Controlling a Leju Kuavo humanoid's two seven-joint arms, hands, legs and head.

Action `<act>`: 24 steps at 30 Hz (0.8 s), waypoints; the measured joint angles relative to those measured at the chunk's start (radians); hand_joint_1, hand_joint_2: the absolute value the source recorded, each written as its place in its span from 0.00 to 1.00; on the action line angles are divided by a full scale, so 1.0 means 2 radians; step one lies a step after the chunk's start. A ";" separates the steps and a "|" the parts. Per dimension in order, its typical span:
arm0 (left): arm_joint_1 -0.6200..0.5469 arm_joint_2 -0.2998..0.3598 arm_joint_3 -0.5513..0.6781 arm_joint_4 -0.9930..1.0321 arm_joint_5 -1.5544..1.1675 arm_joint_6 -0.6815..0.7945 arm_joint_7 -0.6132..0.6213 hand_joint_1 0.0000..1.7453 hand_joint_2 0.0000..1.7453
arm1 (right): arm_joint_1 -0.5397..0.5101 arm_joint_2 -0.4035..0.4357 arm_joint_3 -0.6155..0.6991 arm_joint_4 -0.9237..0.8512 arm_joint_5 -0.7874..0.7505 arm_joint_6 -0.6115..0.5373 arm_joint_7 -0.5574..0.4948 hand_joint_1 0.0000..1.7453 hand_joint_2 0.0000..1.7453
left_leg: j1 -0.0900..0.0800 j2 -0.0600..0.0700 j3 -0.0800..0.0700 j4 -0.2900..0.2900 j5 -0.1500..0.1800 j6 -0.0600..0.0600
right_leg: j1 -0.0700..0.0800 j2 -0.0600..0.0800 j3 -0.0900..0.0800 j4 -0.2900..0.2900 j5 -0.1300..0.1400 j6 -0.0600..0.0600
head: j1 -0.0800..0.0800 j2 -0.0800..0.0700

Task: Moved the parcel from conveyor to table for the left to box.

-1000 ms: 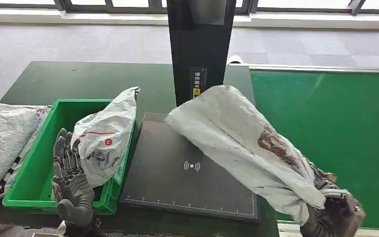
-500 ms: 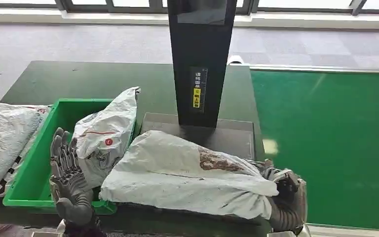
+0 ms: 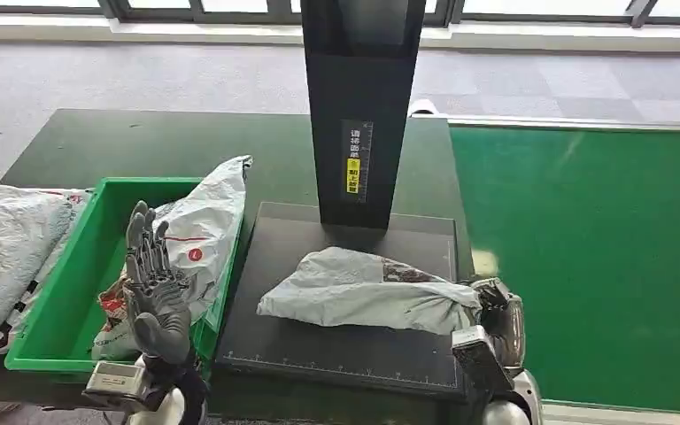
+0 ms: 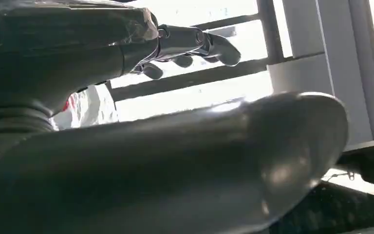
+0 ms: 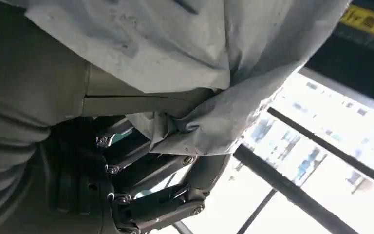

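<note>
The green plastic box (image 3: 71, 292) holds two crumpled bags. The grey wrinkled parcel (image 3: 363, 292) lies on the flat black pad (image 3: 336, 350) on the table (image 3: 142, 142); the right robot hand (image 3: 496, 323) grips its end. The left robot hand (image 3: 155, 288) is raised, fingers spread, holding nothing.

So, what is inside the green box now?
The green box holds two parcels, a white one leaning against its right wall and one with red print beside the left hand. The raised left hand covers part of the parcels, so anything behind it is hidden.

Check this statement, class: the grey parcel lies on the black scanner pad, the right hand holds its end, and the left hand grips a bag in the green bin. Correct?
Not quite. In the head view the left hand is raised and open, gripping nothing; the rest holds.
</note>
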 measured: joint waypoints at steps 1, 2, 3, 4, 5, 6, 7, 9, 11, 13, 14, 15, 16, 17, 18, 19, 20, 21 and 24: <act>-0.003 -0.001 -0.001 0.004 0.000 -0.002 0.000 0.00 0.00 | -0.001 0.001 -0.004 0.005 0.007 -0.009 0.004 1.00 1.00 | 0.000 0.000 0.000 0.000 0.000 0.000 | 0.000 0.000 0.000 0.000 0.000 0.000 | 0.000 0.000; -0.006 -0.001 -0.001 0.008 0.000 -0.003 0.000 0.00 0.00 | -0.001 0.003 -0.009 0.010 0.014 -0.020 0.009 1.00 1.00 | 0.000 0.000 0.000 0.000 0.000 0.000 | 0.000 0.000 0.000 0.000 0.000 0.000 | 0.000 0.000; -0.008 -0.002 -0.001 0.011 0.000 -0.003 0.000 0.00 0.00 | 0.000 0.005 -0.014 0.014 0.018 -0.029 0.012 1.00 1.00 | 0.000 0.000 0.000 0.000 0.000 0.000 | 0.000 0.000 0.000 0.000 0.000 0.000 | 0.000 0.000; -0.010 -0.002 -0.001 0.013 0.000 -0.003 0.000 0.00 0.00 | 0.001 0.007 -0.019 0.017 0.021 -0.035 0.013 1.00 1.00 | 0.000 0.000 0.000 0.000 0.000 0.000 | 0.000 0.000 0.000 0.000 0.000 0.000 | 0.000 0.000; -0.010 -0.003 -0.001 0.015 0.000 -0.003 0.000 0.00 0.00 | 0.005 0.008 -0.024 0.018 0.024 -0.041 0.013 0.26 1.00 | 0.000 0.000 0.000 0.000 0.000 0.000 | 0.000 0.000 0.000 0.000 0.000 0.000 | 0.000 0.000; -0.010 -0.003 0.000 0.016 0.000 -0.002 0.000 0.00 0.00 | 0.010 0.008 -0.027 0.018 0.027 -0.046 0.013 0.00 1.00 | 0.000 0.000 0.000 0.000 0.000 0.000 | 0.000 0.000 0.000 0.000 0.000 0.000 | 0.000 0.000; -0.010 -0.003 0.000 0.016 0.000 0.001 0.000 0.00 0.00 | 0.016 0.008 -0.031 0.018 0.031 -0.052 0.012 0.00 1.00 | 0.000 0.000 0.000 0.000 0.000 0.000 | 0.000 0.000 0.000 0.000 0.000 0.000 | 0.000 0.000; -0.005 -0.003 0.000 0.013 0.000 0.009 0.000 0.00 0.00 | 0.026 0.009 -0.034 0.017 0.037 -0.059 0.011 0.00 1.00 | 0.000 0.000 -0.001 0.000 0.000 0.000 | 0.000 0.000 -0.001 0.000 0.000 0.000 | 0.000 0.000; 0.005 -0.003 0.001 0.005 -0.001 0.015 0.000 0.00 0.00 | 0.033 0.012 -0.034 0.012 0.039 -0.059 0.011 0.00 1.00 | 0.000 0.000 -0.001 0.000 -0.001 0.000 | 0.000 0.001 -0.001 0.000 0.000 0.000 | 0.000 0.000; 0.013 -0.003 0.001 -0.002 -0.002 0.019 0.000 0.00 0.00 | 0.034 0.015 -0.035 0.010 0.040 -0.055 0.010 0.00 1.00 | 0.000 0.000 -0.001 0.000 -0.001 0.000 | 0.000 0.001 -0.001 0.000 0.000 0.000 | 0.000 0.000; 0.016 -0.003 0.002 -0.004 -0.002 0.022 0.000 0.00 0.00 | 0.034 0.016 -0.036 0.008 0.040 -0.049 0.009 0.00 1.00 | 0.000 0.000 -0.001 0.000 -0.001 0.000 | 0.000 0.001 -0.001 0.000 0.000 0.000 | 0.000 0.000; 0.019 -0.003 0.002 -0.007 -0.002 0.023 0.000 0.00 0.00 | 0.033 0.017 -0.037 0.008 0.039 -0.043 0.006 0.00 1.00 | 0.000 0.000 -0.001 0.000 -0.001 0.000 | 0.000 0.001 -0.001 0.000 0.000 0.000 | 0.000 0.000; 0.021 -0.003 0.003 -0.009 -0.002 0.025 0.001 0.00 0.00 | 0.032 0.017 -0.037 0.008 0.034 -0.036 0.002 0.00 1.00 | 0.000 0.000 -0.001 0.000 -0.001 0.000 | 0.000 0.001 -0.001 0.000 0.000 0.000 | 0.000 0.000; 0.024 -0.003 0.003 -0.011 -0.002 0.028 0.001 0.00 0.00 | 0.031 0.018 -0.037 0.008 0.025 -0.023 -0.006 0.00 1.00 | 0.000 0.000 -0.001 0.000 -0.001 0.000 | 0.000 0.001 -0.001 0.000 0.000 0.000 | 0.000 0.000; 0.026 -0.003 0.004 -0.013 0.000 0.031 0.003 0.00 0.00 | 0.029 0.018 -0.037 0.008 0.013 -0.004 -0.015 0.00 1.00 | 0.000 0.000 -0.001 0.000 -0.001 0.000 | 0.000 0.001 -0.001 0.000 0.000 0.000 | 0.000 0.000; 0.028 -0.004 0.004 -0.014 0.002 0.033 0.005 0.00 0.00 | 0.026 0.018 -0.037 0.008 0.008 0.008 -0.022 0.00 1.00 | 0.000 0.000 0.000 0.000 0.000 0.000 | 0.000 0.001 -0.001 0.000 0.000 0.000 | 0.000 0.000; 0.029 -0.004 0.004 -0.014 0.003 0.034 0.006 0.00 0.00 | 0.024 0.018 -0.037 0.009 0.004 0.015 -0.027 0.00 1.00 | 0.000 0.000 0.000 0.000 0.000 0.000 | 0.000 0.001 -0.001 0.000 0.000 0.000 | 0.000 0.000; 0.030 -0.004 0.004 -0.015 0.003 0.035 0.006 0.00 0.00 | 0.022 0.018 -0.037 0.009 0.002 0.020 -0.029 0.00 1.00 | 0.000 0.000 0.000 0.000 0.000 0.000 | 0.000 0.001 0.000 0.000 0.000 0.000 | 0.000 0.000; 0.032 -0.004 0.004 -0.017 0.004 0.037 0.009 0.00 0.00 | 0.017 0.018 -0.037 0.011 -0.003 0.029 -0.034 0.00 1.00 | 0.000 0.000 0.000 0.000 0.000 0.000 | 0.000 0.000 0.000 0.000 0.000 0.000 | 0.000 0.000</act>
